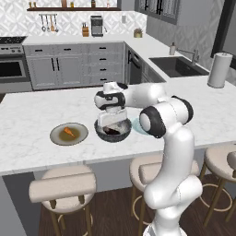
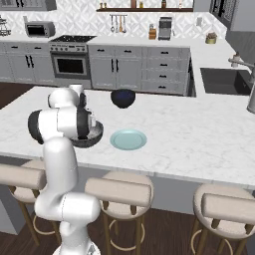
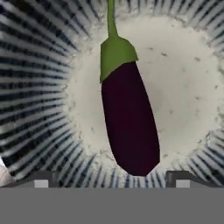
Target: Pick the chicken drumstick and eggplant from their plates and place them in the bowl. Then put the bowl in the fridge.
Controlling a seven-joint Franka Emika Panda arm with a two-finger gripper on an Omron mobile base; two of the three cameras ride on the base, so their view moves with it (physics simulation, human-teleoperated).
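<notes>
Purple eggplant [image 3: 129, 120] lies loose on pale floor of grey-blue streaked bowl [image 3: 39, 87], green stem pointing away from hand [image 3: 112, 181]. Hand hovers directly above bowl, fingertips [image 3: 40, 179] spread wide either side of eggplant, gripping nothing. Eggplant step looks done. Orange drumstick [image 1: 68, 132] sits on olive plate [image 1: 69, 134], left of bowl on table [image 1: 27, 124]; teal plate [image 2: 128, 139] bare. Next move, likely: lift clear, swing left, grasp drumstick. Fingers hidden behind wrist in base views; fridge unseen.
</notes>
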